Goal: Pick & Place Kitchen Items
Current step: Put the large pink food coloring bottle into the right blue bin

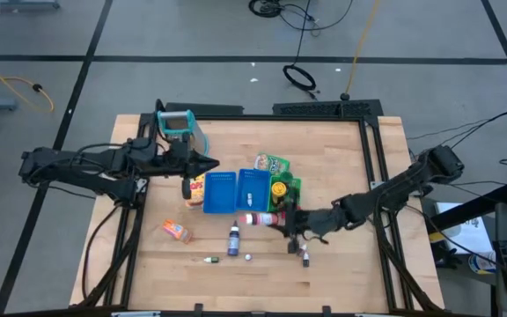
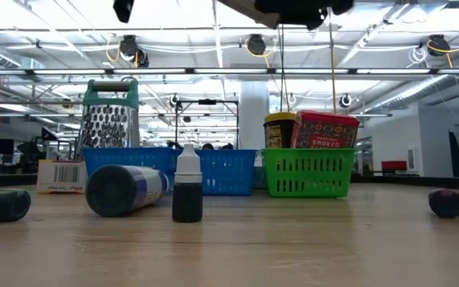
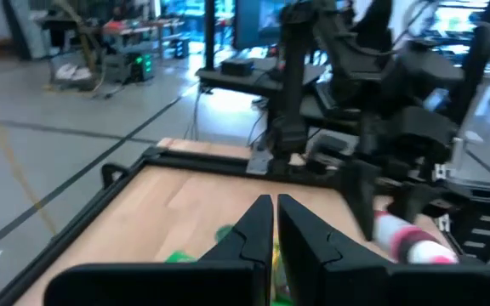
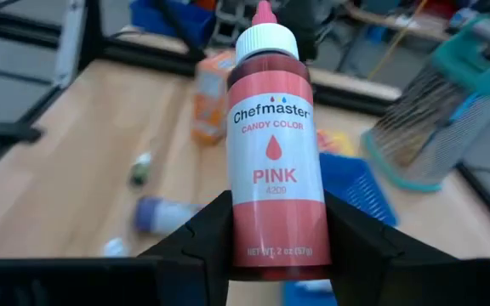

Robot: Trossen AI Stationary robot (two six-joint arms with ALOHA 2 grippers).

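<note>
While the pink candy-colour bottle [image 4: 270, 144] sits clamped at its lower body in the right claw [image 4: 272, 246], raised over the table [image 1: 341, 154] near the green basket [image 1: 286, 187], carry it level and lower gently. Smooth, round plastic may twist between the pads. Left claw [image 3: 274, 231] hovers pressed together by the grater [image 1: 180, 126].

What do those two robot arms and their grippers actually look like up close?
Both arms are dark, nearly black, built from slim jointed segments with chunkier housings at the joints. The left gripper ends in two flat, tapered black fingers that narrow to points. The right gripper has matte black, angular fingers. No markings or labels show on either.
</note>
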